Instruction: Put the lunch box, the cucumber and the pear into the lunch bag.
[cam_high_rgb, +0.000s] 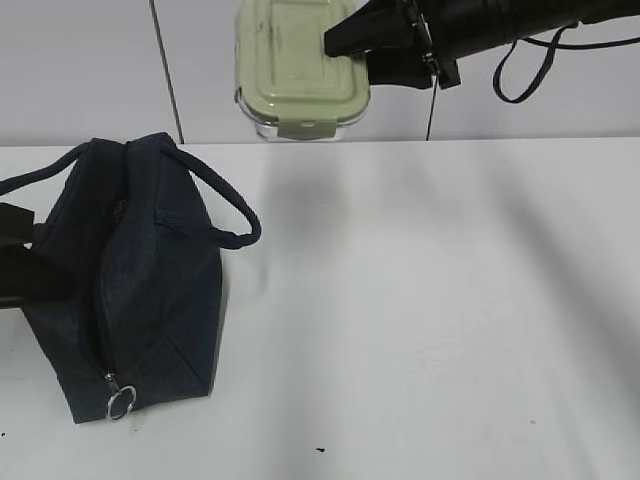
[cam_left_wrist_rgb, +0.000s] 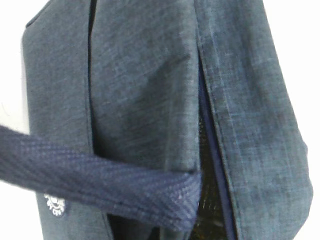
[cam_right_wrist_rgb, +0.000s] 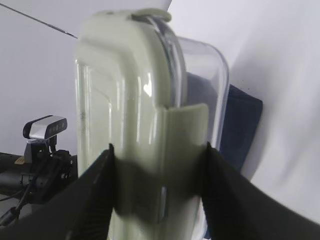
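Observation:
The lunch box (cam_high_rgb: 295, 60), clear glass with a sage-green clip lid, hangs high above the table's far edge. My right gripper (cam_high_rgb: 345, 40) is shut on it. In the right wrist view the black fingers (cam_right_wrist_rgb: 95, 190) clamp the box (cam_right_wrist_rgb: 130, 90) across lid and base, and the gripper (cam_right_wrist_rgb: 159, 150) holds it on edge. The navy lunch bag (cam_high_rgb: 140, 270) stands at the left, its ring pull (cam_high_rgb: 120, 403) at the near end. My left gripper (cam_high_rgb: 20, 270) is a dark shape against the bag's left side. Its wrist view shows only bag fabric (cam_left_wrist_rgb: 145, 75), a handle (cam_left_wrist_rgb: 100, 185) and a dark gap along the zipper. Cucumber and pear are out of view.
The white table (cam_high_rgb: 420, 300) stretches to the right of the bag. A grey wall stands behind it. A small camera on a stand (cam_right_wrist_rgb: 45, 127) shows at the left of the right wrist view. A black cable loop (cam_high_rgb: 520, 70) hangs from the right arm.

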